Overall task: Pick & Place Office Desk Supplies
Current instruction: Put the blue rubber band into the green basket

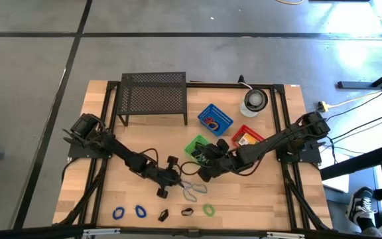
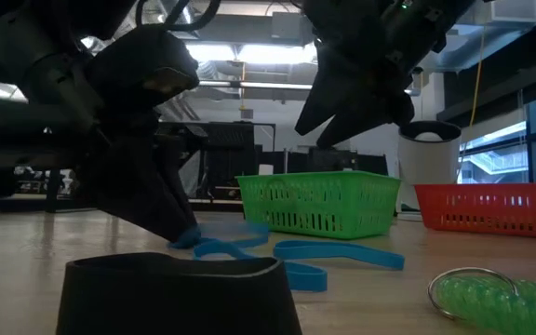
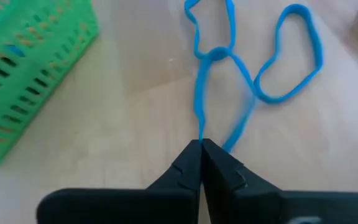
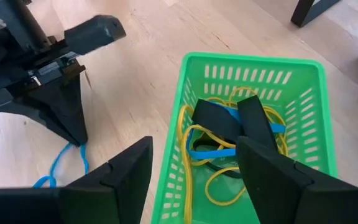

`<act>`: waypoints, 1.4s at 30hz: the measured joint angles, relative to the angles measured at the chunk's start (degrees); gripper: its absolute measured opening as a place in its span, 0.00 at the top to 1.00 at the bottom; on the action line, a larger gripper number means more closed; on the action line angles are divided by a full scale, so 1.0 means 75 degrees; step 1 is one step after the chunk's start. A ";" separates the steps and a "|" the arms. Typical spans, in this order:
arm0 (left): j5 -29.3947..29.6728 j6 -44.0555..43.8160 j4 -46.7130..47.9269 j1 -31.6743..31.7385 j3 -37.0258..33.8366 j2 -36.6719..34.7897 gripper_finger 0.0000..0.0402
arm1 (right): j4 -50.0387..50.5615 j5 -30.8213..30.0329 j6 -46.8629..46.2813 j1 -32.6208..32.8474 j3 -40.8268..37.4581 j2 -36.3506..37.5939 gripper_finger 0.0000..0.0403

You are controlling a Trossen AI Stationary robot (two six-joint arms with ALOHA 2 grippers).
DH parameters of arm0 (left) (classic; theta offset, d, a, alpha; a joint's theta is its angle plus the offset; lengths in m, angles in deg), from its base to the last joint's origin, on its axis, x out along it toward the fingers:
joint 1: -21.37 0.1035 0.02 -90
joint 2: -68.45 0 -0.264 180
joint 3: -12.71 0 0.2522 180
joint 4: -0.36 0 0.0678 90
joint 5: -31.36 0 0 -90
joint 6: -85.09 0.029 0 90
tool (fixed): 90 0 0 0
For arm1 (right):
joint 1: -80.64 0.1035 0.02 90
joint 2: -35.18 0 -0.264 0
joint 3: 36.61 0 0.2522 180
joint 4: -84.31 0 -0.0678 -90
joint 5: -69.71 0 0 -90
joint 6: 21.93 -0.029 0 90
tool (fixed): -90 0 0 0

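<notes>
A thin blue band, looped limply at the frame's centre, is being pinched by the closed left gripper. The right gripper is being held open over one green basket.

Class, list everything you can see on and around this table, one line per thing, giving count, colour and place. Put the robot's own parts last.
Mesh rack: one, black, far edge of the table.
Round object: one, white and grey, far right corner.
Blue basket: one, right of the rack.
Red basket: one, right of centre.
Green basket: one, centre, holding yellow and blue bands.
Blue rubber bands: a loose cluster, on the table beside the green basket.
Blue loops: two, near edge.
Small black clips: two, near edge.
Green coil loop: one, near edge.
Left gripper: shut on a blue band.
Right gripper: open, above the green basket.
</notes>
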 joint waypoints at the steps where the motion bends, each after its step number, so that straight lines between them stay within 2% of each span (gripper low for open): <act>1: 0.0197 0.0084 0.0055 -0.0019 -0.0003 -0.0053 0.99 | 0.0000 0.0009 -0.0028 0.0000 0.0000 0.0000 0.44; 9: 0.2085 0.0991 0.0068 -0.0217 -0.0019 -0.0729 0.99 | -0.0059 0.0024 -0.0111 0.0029 0.0000 0.0000 0.47; 20: 0.3974 0.1402 -0.0061 -0.0591 -0.0002 -0.2034 0.99 | -0.0840 0.0091 0.0740 0.0140 0.0000 -0.0003 0.47; 29: 0.4159 0.1550 -0.0087 -0.0806 -0.0002 -0.2078 0.99 | -0.2053 0.0765 0.2270 0.0471 0.0000 -0.0003 0.47; 37: 0.4138 0.2021 -0.0718 -0.0812 0.0001 -0.2078 0.99 | -0.2466 0.0901 0.2335 0.0463 0.0003 -0.0089 0.47; 42: 0.4074 0.2559 -0.1161 -0.0812 0.0002 -0.2078 0.99 | -0.2904 0.1397 0.2681 0.0381 0.0006 -0.0223 0.47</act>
